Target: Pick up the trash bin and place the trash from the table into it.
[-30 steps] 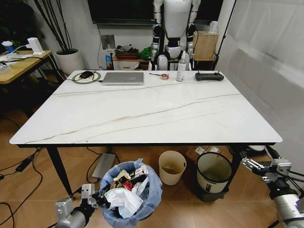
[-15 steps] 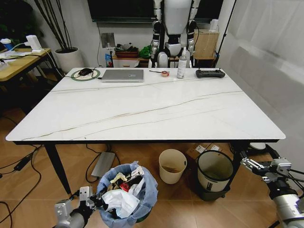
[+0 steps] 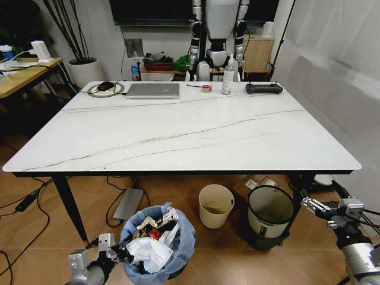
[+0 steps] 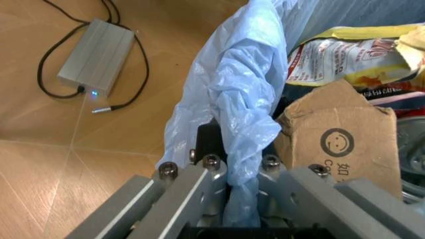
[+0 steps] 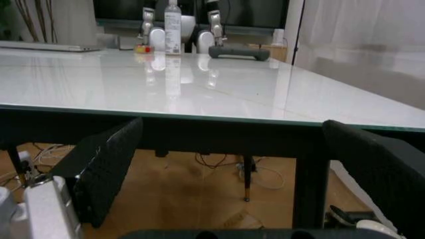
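Trash bin [image 3: 155, 246], already full of litter, hung above the floor just before the tabletop [image 3: 178, 127], its blue liner pinched in the closed left gripper [image 3: 110, 253], while the open right gripper [image 3: 313, 206] hung empty well apart.

trash bin [image 3: 155, 244] before table [image 3: 178, 133] | trash [image 3: 151, 234] apparently inside bin

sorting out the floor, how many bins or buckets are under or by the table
3: the blue-lined trash bin held by the left pincer, a cream bucket beside it, a grey-and-black bin rightmost. Others may be hidden.
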Robot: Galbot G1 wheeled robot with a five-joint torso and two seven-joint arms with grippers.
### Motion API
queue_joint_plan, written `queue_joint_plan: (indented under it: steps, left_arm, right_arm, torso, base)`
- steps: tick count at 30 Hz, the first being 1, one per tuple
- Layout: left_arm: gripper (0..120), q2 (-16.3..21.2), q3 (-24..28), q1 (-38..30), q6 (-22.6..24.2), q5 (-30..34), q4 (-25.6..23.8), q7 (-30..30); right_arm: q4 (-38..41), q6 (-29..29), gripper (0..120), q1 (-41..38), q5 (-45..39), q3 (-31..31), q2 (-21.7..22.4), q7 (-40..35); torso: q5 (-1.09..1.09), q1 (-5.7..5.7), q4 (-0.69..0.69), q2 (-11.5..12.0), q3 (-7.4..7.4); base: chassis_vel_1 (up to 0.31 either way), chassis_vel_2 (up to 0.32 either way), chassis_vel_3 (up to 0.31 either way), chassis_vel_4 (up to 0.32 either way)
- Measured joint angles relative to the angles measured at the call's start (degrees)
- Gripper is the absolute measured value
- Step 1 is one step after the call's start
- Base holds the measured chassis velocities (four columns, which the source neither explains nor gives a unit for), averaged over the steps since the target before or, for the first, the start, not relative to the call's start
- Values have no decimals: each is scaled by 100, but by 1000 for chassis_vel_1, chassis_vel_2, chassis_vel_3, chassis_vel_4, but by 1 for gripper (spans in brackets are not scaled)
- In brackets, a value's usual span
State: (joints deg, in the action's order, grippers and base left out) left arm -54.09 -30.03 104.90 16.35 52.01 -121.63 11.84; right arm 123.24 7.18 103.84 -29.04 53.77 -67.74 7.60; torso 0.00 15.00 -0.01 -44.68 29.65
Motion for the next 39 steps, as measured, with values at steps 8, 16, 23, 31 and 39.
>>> queue_joint_plan:
  steps: [8,16,23,31,39]
  left_arm:
    - [0,1,-1,-13,-2,22,-6,-2]
    - [0,42,-15,-25,-2,58,-29,1]
    - [0,47,-26,-21,-1,72,-22,3]
    - [0,44,-16,-48,0,88,29,-1]
    - [0,51,-7,-68,5,99,53,-1]
  right_arm:
    - [0,0,100,0,0,0,0,0]
    - [0,0,100,0,0,0,0,0]
    - [0,0,100,0,0,0,0,0]
    - [0,0,100,0,0,0,0,0]
    - [0,0,100,0,0,0,0,0]
  torso:
    - [0,-81,0,195,-114]
    - [0,-157,0,383,-227]
    - [0,-222,0,542,-321]
    - [0,-302,0,742,-440]
    - [0,-388,0,965,-578]
  base:
    - [0,0,0,0]
    - [0,0,0,0]
    - [0,0,0,0]
    - [0,0,0,0]
    - [0,0,0,0]
